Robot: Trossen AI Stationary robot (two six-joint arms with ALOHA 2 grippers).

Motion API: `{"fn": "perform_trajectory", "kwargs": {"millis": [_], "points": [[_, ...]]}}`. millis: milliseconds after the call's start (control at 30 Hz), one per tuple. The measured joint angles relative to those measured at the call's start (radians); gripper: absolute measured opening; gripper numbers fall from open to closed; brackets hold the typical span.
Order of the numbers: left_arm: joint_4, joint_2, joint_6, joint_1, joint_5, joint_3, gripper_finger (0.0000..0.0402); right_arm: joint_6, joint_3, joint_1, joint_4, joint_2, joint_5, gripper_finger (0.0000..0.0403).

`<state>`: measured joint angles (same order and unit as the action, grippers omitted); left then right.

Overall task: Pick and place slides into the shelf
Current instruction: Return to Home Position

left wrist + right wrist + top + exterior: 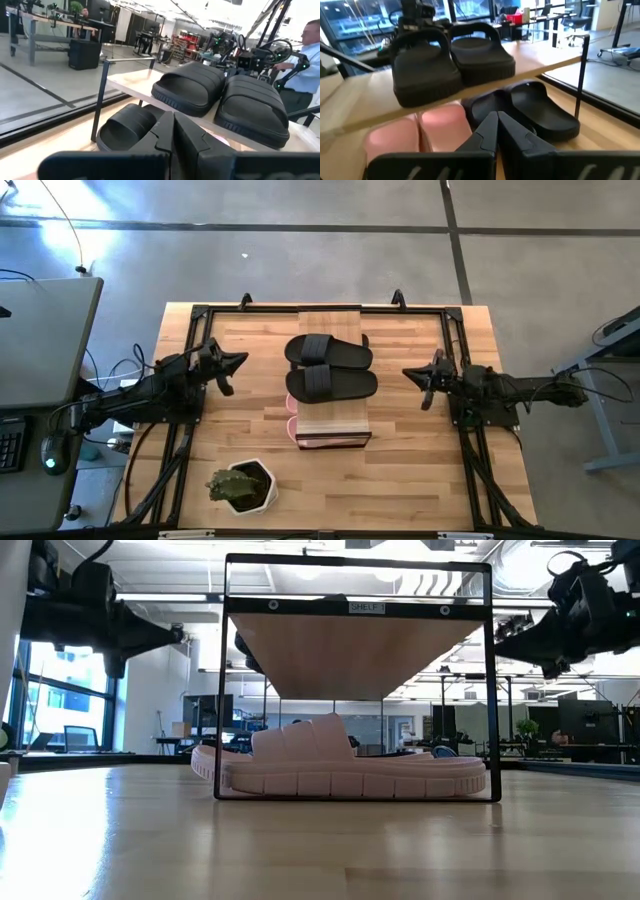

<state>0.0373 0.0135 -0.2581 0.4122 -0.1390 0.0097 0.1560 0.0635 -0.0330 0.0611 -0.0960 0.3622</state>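
Note:
The shelf point(332, 430) stands mid-table, and its light-wood plank carries two black slides point(330, 352) point(332, 384) on their soles, side by side. Under the plank, a pink pair point(415, 132) lies next to another black pair point(540, 107). The pink pair fills the frame's lower opening in the low view point(350, 772). My left gripper point(238, 362) hovers shut, left of the shelf. My right gripper point(410, 372) hovers shut, right of it. Each points at the shelf and touches nothing. In the wrist views, the fingertips meet point(173, 120) point(496, 117).
A potted green plant point(242, 485) sits near the table's near-left corner. A black metal frame point(300, 308) runs along the tabletop's edges. Bare wood lies between each gripper and the shelf. A person in a light shirt point(305, 55) shows in the room beyond the table.

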Motion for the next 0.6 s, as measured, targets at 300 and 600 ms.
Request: {"fn": "perform_trajectory", "kwargs": {"millis": [300,600], "points": [[0.000,0.000,0.000,0.000,0.000,0.000,0.0003,0.000,0.000,0.000,0.033,0.000,0.000,0.0000],[0.000,0.000,-0.001,0.000,0.000,0.000,0.0003,0.000,0.000,0.000,0.033,0.000,-0.003,0.0000]]}}
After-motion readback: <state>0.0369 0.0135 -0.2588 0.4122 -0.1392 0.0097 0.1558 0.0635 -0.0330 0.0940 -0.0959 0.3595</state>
